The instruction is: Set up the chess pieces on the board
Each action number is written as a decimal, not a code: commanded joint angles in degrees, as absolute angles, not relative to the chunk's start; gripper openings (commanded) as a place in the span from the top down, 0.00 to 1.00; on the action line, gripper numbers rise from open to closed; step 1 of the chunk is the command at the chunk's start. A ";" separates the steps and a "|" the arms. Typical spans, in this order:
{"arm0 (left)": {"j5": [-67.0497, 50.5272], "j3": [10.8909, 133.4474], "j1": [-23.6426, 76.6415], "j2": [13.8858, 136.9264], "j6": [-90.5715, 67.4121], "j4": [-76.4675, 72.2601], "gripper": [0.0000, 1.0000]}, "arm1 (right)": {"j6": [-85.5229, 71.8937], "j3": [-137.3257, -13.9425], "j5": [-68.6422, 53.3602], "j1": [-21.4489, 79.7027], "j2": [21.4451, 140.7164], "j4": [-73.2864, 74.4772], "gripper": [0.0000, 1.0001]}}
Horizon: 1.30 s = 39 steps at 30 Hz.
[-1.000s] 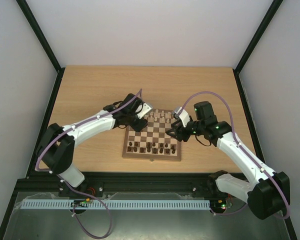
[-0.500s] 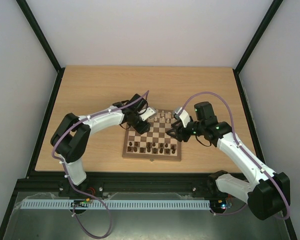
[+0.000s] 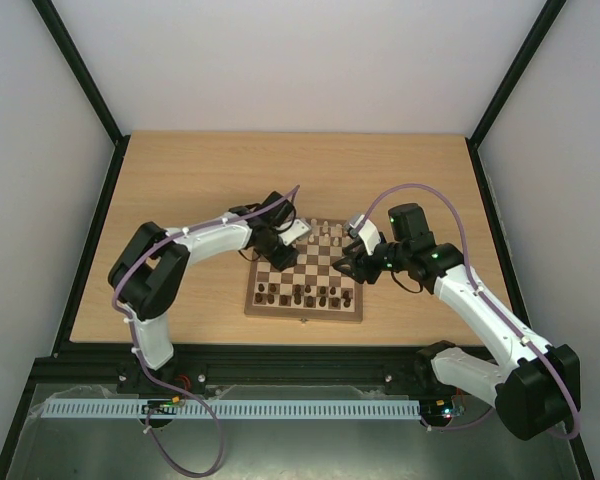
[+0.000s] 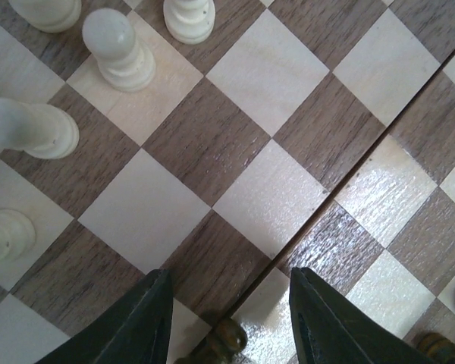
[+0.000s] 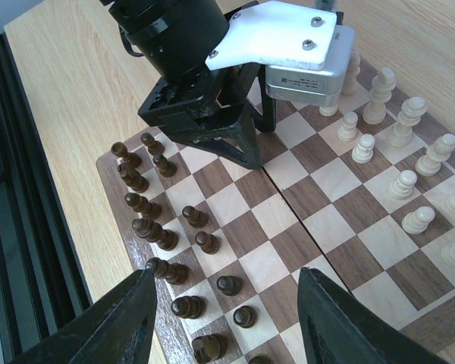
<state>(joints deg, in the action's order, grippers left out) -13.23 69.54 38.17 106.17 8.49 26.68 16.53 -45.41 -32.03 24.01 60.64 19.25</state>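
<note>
Left arm just tucked in over the board

Top view: the left arm has folded in, its left claw [image 3: 281, 256] low over the board's [image 3: 302, 316] left side; the right claw [image 3: 342, 268] hasn't budged. Left wrist: jaws partly spread around a dark piece [image 4: 216, 341], not pinching. Right wrist: right claw spread wide, empty, above the dark rows [image 5: 155, 235]. Looks like placing's underway.

right gripper [image 5: 227, 277] fingers spread wide, nothing between, hovering over board [image 5: 288, 216], left gripper [image 5: 246, 148] tip-down on mid squares, dark chess pieces [image 5: 148, 227] ragged along left side, cream pieces [image 5: 402, 182] right
</note>
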 commanded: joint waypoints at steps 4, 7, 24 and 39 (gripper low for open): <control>-10.32 65.23 37.75 101.45 6.74 28.32 0.54 | 17.39 -44.56 -32.73 24.17 60.46 20.59 0.48; -10.12 63.23 37.86 100.02 5.96 28.01 0.54 | 17.53 -44.65 -32.85 24.17 60.62 20.62 0.48; -1.68 59.25 41.20 99.06 1.14 23.25 0.60 | 17.40 -44.56 -32.62 24.16 60.49 20.65 0.48; -0.66 60.16 41.22 101.39 -0.14 23.14 0.70 | 17.52 -44.40 -32.69 24.17 60.81 20.55 0.48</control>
